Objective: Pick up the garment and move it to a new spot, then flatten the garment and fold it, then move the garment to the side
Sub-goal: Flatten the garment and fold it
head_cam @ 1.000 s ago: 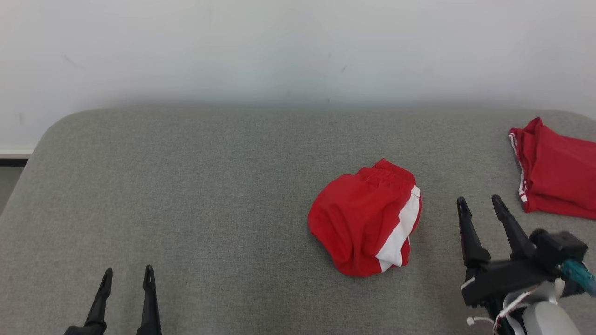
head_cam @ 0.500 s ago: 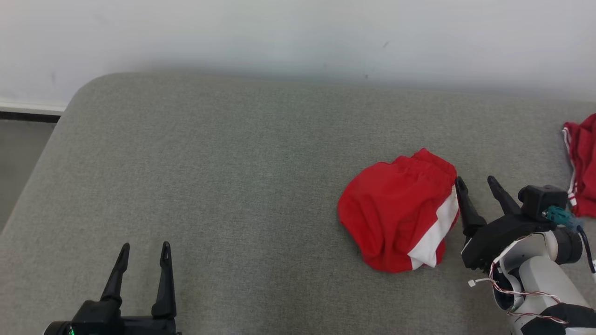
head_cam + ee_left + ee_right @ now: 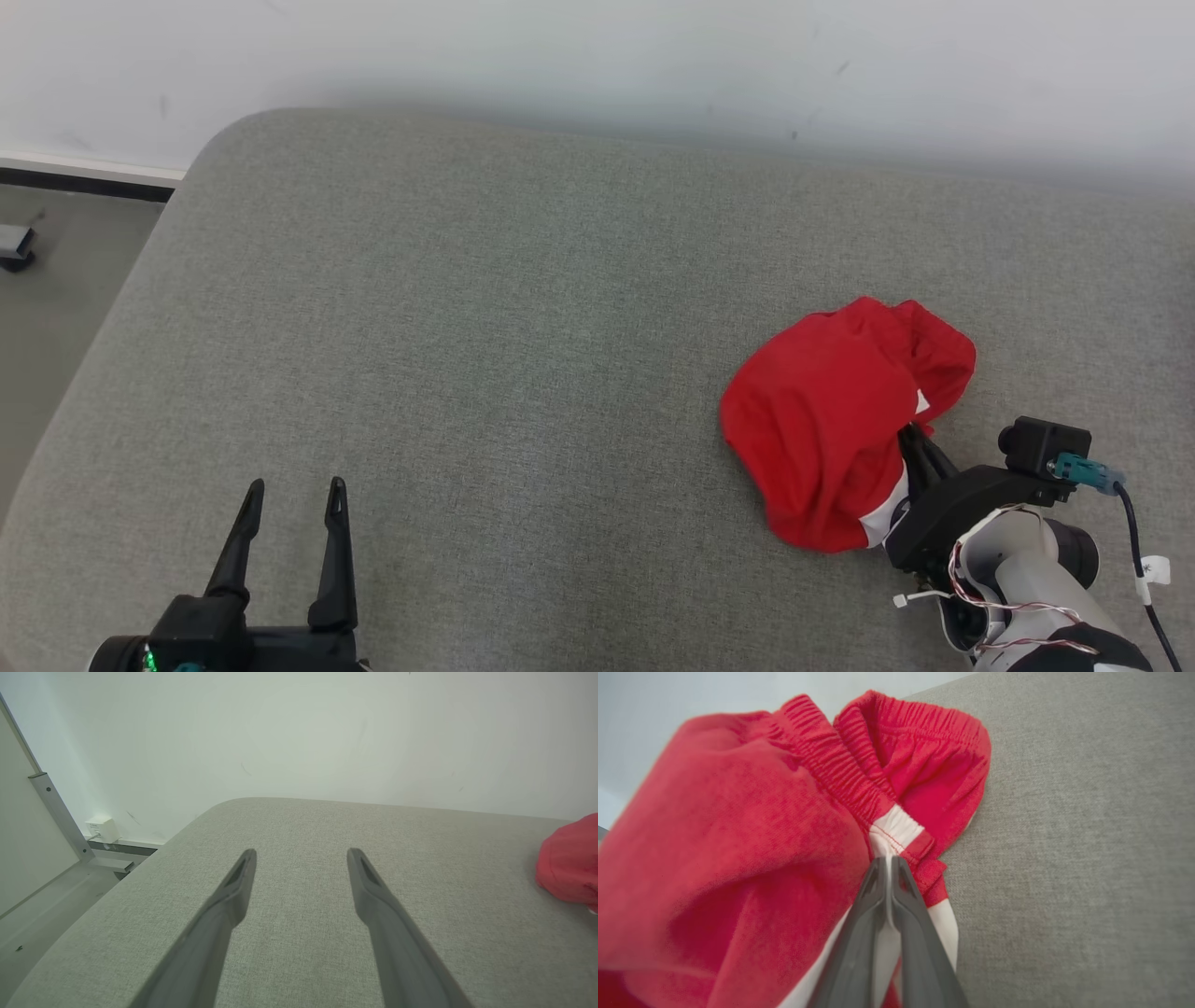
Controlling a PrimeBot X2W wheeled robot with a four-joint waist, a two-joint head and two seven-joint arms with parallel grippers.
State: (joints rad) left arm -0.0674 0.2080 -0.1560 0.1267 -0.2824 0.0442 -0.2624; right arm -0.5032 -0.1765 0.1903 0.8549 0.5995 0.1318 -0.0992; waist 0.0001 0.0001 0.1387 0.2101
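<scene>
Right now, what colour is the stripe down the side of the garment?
The stripe is white, on a red garment; clearest in the right wrist view.

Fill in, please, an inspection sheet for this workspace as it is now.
Surface: grey fabric cushion, rounded corner.
Job's things: red garment with a white stripe, bunched up.
Clutter: nothing seen.
Grippers: left pincer open, apart from the garment; right pincer shut on the garment at its white stripe.
Cables: dark cable and thin wires at the right wrist.
Surroundings: pale wall; floor at the left with a small grey object.
</scene>
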